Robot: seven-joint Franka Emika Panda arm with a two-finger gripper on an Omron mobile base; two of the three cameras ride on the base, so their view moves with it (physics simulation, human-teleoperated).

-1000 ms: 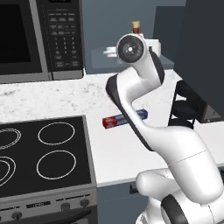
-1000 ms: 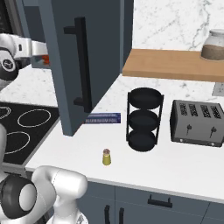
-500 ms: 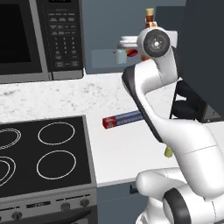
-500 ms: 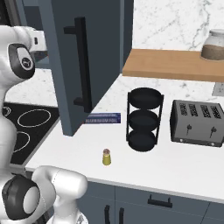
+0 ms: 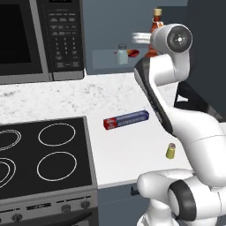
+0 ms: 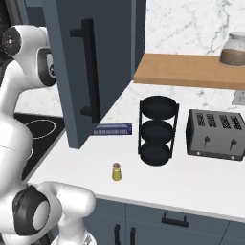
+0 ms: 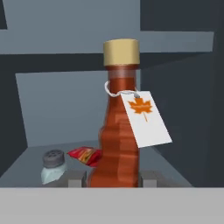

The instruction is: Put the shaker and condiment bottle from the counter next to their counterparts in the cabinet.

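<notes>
The red-brown condiment bottle (image 7: 118,140), with a tan cap and a white maple-leaf tag, stands upright between my fingers (image 7: 76,178). My gripper (image 7: 113,179) is shut on its base. The bottle's top (image 5: 156,18) shows above my hand in front of the dark cabinet (image 5: 106,62). On the cabinet shelf (image 7: 30,159), left of and behind the bottle, are the pale shaker with a grey cap (image 7: 54,166) and the red-orange condiment packet (image 7: 85,155). The small yellow shaker (image 5: 171,151) stands on the white counter (image 5: 119,145), near its front edge (image 6: 116,172).
A blue and red box (image 5: 126,119) lies on the counter behind the yellow shaker. The open cabinet door (image 6: 91,72) hangs over the counter. A black tiered rack (image 6: 157,130), a toaster (image 6: 217,135) and a wooden shelf (image 6: 191,71) are to the right. The microwave (image 5: 39,39) and stove (image 5: 44,154) are to the left.
The arm has swung right and upward, carrying the bottle in the shut gripper towards the cabinet opening. The yellow shaker and the box have not moved.
</notes>
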